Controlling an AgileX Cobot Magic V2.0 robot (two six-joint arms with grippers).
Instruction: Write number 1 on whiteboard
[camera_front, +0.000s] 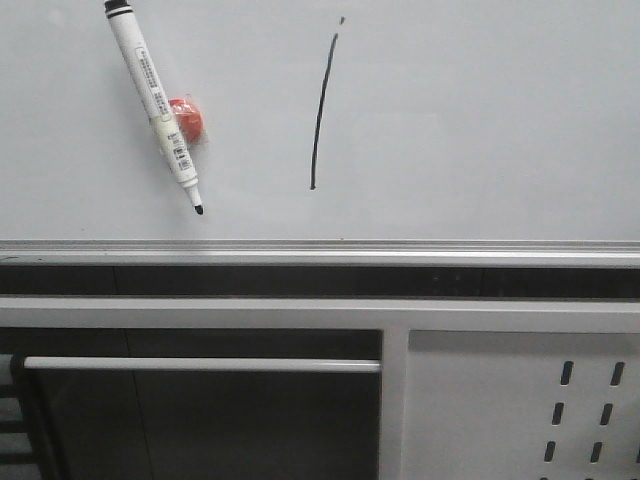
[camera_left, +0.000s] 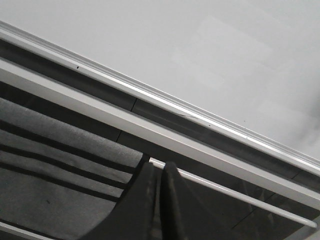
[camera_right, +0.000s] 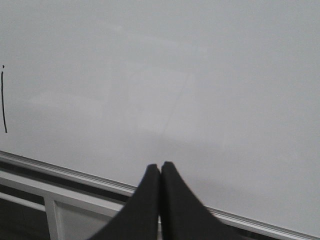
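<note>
The whiteboard (camera_front: 480, 120) fills the upper front view, edged below by a silver rail. The number 1 (camera_front: 321, 115) is a thin black near-vertical stroke with a small dot above it, also showing in the right wrist view as the number 1 (camera_right: 3, 102). A white marker pen (camera_front: 154, 100) rests slanted on the board, uncapped, black tip down, beside an orange round magnet (camera_front: 186, 118). Neither gripper shows in the front view. My left gripper (camera_left: 159, 167) is shut and empty, below the rail. My right gripper (camera_right: 160, 167) is shut and empty, in front of the board's lower part.
Below the board run the silver rail (camera_front: 320, 245) and a dark gap. A white perforated metal panel (camera_front: 520, 410) sits at lower right. A thin white bar (camera_front: 200, 365) crosses a dark opening at lower left.
</note>
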